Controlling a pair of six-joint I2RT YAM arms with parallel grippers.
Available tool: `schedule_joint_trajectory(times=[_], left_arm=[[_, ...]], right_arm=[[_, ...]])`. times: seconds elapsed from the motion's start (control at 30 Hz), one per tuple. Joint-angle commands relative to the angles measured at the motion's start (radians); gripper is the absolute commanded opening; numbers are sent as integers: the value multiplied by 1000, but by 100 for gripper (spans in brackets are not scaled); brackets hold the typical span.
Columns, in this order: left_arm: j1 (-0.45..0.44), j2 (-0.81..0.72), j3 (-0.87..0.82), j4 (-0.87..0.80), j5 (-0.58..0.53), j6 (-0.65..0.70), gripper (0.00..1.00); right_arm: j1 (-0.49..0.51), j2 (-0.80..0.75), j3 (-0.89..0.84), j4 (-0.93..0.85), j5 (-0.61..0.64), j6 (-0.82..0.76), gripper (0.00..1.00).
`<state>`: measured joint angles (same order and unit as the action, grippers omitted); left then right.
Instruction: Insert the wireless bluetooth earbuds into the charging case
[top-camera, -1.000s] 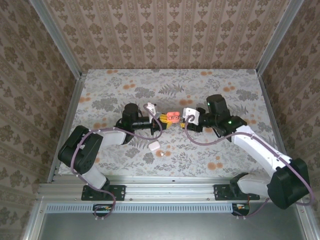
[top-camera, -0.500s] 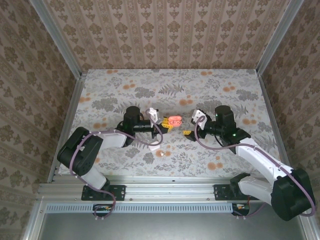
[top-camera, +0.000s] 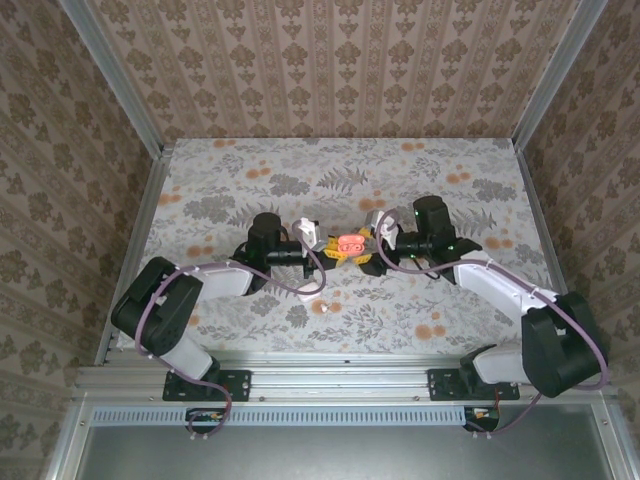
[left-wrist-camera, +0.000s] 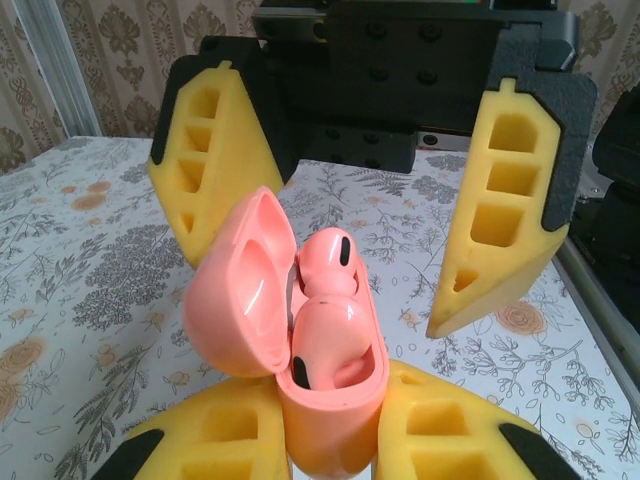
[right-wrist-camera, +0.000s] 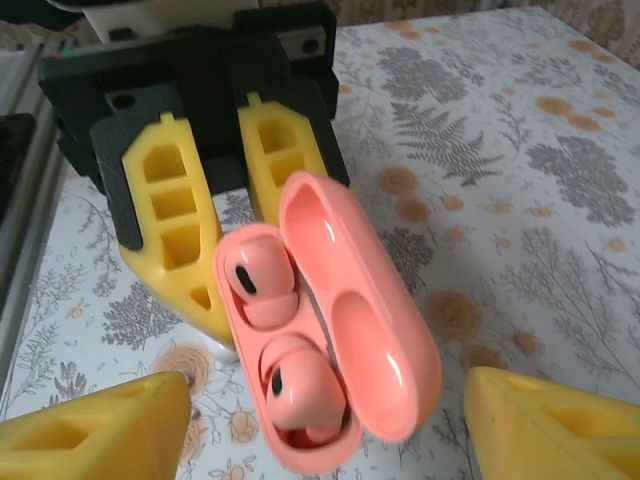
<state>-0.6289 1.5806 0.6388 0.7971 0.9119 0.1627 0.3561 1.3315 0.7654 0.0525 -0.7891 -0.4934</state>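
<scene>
Left tool (left-wrist-camera: 330, 400): clamped tight on the coral-pink charging case (right-wrist-camera: 370, 330), which gapes open.
Right tool (right-wrist-camera: 328, 390): jaws spread wide either side of the case, gripping nothing.
Earbuds (right-wrist-camera: 258, 285): both seated inside the case, above the surface (right-wrist-camera: 520, 200).

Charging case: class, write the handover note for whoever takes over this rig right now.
Left gripper: jaws shut on the coral-pink charging case, held between the two arms.
Right gripper: jaws open, facing the case, holding nothing.
Done: both coral-pink earbuds sit in the case's wells.
Left: the lid stands open; probably check the seating, then close it.
</scene>
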Motion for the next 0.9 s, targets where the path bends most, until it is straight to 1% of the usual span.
schedule_joint_trajectory(times=[0.0,0.17,0.3,0.4,0.47,0.53,0.63,0.73,0.87], left_arm=[[-8,-30,3,-12,0,35,10],[-8,-29,4,-15,-13,33,10],[-8,-29,4,-15,-19,33,9],[-8,-29,3,-12,-21,30,10],[-8,-28,3,-8,-18,25,9],[-8,-28,4,0,-13,19,9],[-8,-28,2,13,-7,10,10],[-9,-28,4,24,0,1,10],[-12,-33,3,25,4,0,10]], right_arm=[[4,23,60,-29,-129,-29,68],[4,-8,91,-126,-179,-95,60],[6,-87,58,-166,-191,-108,54],[4,-152,28,-205,-179,-106,53],[3,-194,-7,-194,-133,-96,53],[-2,-234,-60,-109,-47,-57,56],[-24,-247,-119,22,22,-11,61],[-36,-198,-84,0,7,-43,63],[-32,-114,-5,-68,-59,-78,62]])
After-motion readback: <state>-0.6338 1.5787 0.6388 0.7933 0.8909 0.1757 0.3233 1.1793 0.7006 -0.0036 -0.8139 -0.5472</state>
